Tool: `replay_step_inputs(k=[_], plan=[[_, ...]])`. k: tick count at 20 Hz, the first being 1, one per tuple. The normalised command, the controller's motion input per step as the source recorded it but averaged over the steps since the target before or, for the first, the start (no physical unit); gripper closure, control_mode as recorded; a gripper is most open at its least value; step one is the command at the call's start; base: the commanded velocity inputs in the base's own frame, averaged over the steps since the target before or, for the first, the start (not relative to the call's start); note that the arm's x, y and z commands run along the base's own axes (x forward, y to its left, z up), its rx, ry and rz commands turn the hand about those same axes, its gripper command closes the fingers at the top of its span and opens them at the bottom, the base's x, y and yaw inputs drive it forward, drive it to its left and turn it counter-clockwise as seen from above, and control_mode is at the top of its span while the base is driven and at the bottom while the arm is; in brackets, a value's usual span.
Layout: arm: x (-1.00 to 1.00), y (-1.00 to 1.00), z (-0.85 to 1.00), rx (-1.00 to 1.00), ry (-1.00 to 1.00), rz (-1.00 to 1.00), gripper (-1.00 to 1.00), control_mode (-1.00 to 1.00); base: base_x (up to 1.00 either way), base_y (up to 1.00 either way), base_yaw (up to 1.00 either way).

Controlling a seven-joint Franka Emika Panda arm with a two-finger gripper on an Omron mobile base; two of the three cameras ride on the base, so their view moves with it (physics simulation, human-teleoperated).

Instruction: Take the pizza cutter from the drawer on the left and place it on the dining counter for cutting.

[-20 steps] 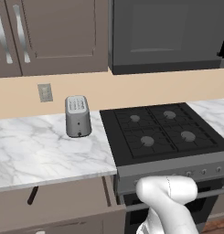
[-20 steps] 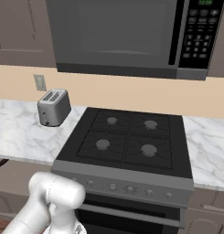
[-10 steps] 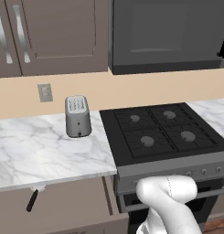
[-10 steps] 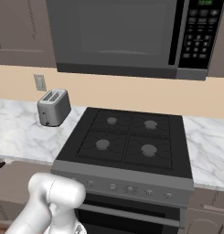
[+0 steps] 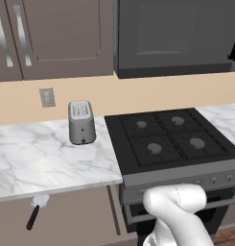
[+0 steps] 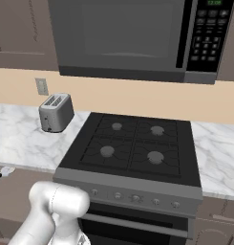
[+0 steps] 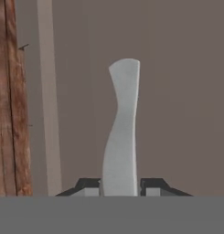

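The pull [image 7: 120,132] of the drawer [image 7: 182,91] is a slim curved silver bar, and my gripper [image 7: 120,187] is shut on it, a dark fingertip on each side. In the left base view the drawer [image 5: 76,216] stands partly out below the marble worktop's edge. The pizza cutter [image 5: 35,211] lies inside it, pale wheel toward the worktop and dark handle toward me. The pizza cutter [image 6: 4,173] also peeks in at the left edge of the right base view. My arm reaches down below both base views. The dining counter is out of view.
A silver toaster [image 5: 81,122] stands on the marble worktop [image 5: 37,158], left of the black stove [image 5: 167,139]. A microwave [image 6: 128,38] hangs above the stove, beside brown wall cabinets [image 5: 56,33]. Wooden floor [image 7: 10,114] shows at the left of the hand view.
The drawer has slid further out from under the worktop. The pizza cutter's wheel has come out from under the counter edge, where before only its handle showed.
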Motion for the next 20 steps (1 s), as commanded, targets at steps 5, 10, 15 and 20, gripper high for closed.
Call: replay_step_inputs(k=[5,10,15,20], plan=[[-0.33,0.00,-0.10,0.00,0.06,0.00,1.00,-1.00,0.00,0.00,0.00],[-0.43,0.00,-0.10,0.00,0.06,0.00,1.00,-1.00,0.00,0.00,0.00],[-0.41,0.00,-0.08,0.00,0.07,0.00,1.00,-1.00,0.00,0.00,0.00],[-0.40,0.00,-0.09,0.00,0.08,0.00,1.00,-1.00,0.00,0.00,0.00]])
